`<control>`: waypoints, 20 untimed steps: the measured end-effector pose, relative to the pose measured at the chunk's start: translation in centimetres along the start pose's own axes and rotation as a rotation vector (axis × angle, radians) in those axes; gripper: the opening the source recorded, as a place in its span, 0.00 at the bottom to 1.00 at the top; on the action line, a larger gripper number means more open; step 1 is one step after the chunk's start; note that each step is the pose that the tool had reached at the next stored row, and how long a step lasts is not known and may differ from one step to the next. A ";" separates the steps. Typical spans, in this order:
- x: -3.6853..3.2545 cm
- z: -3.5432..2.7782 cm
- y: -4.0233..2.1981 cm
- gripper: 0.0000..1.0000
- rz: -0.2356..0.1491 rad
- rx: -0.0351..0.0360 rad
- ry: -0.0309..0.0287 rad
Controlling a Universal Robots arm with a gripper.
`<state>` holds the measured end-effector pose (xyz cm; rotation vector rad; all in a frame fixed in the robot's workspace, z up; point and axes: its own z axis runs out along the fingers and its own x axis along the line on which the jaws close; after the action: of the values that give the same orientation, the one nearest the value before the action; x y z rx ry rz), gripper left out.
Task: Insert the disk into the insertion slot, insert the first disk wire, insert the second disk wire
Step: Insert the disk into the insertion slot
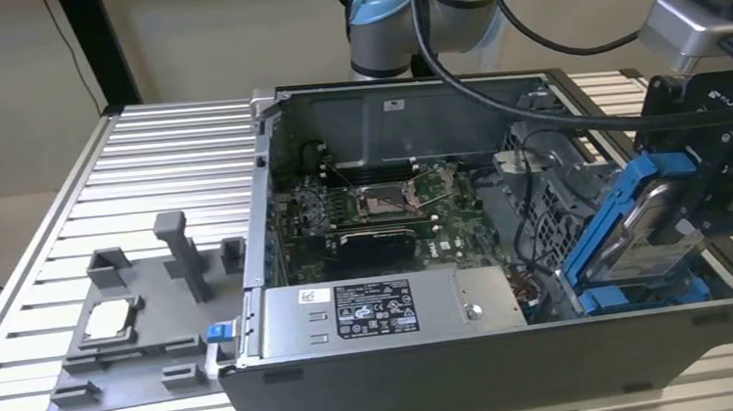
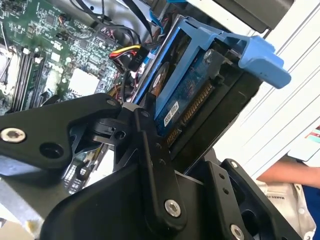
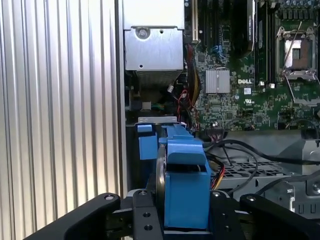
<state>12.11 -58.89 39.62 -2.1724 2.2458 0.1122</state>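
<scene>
The disk, a silver drive in a bright blue carrier, hangs tilted over the right end of the open computer case. My gripper is shut on it from the exterior view's right. In both wrist views the black fingers clamp the carrier's two sides, with the disk between them. Its lower end points down at the insertion slot, a bay with blue fittings beside perforated grey metal. Red, yellow and black wires with a black plug lie loose next to the bay.
A grey power supply box with a white sticker fills the case's front. The motherboard and its processor socket lie behind it. A grey fixture plate sits on the slatted table. A person's arm shows beside the case.
</scene>
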 end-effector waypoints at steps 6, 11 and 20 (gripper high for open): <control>0.00 0.02 0.00 1.00 0.000 0.0000 0.0000; 0.00 0.03 0.00 1.00 0.000 0.0000 0.0001; -0.62 1.27 -0.75 1.00 -0.001 -0.0008 -0.0225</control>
<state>12.83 -58.22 38.37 -2.1613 2.2335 0.1368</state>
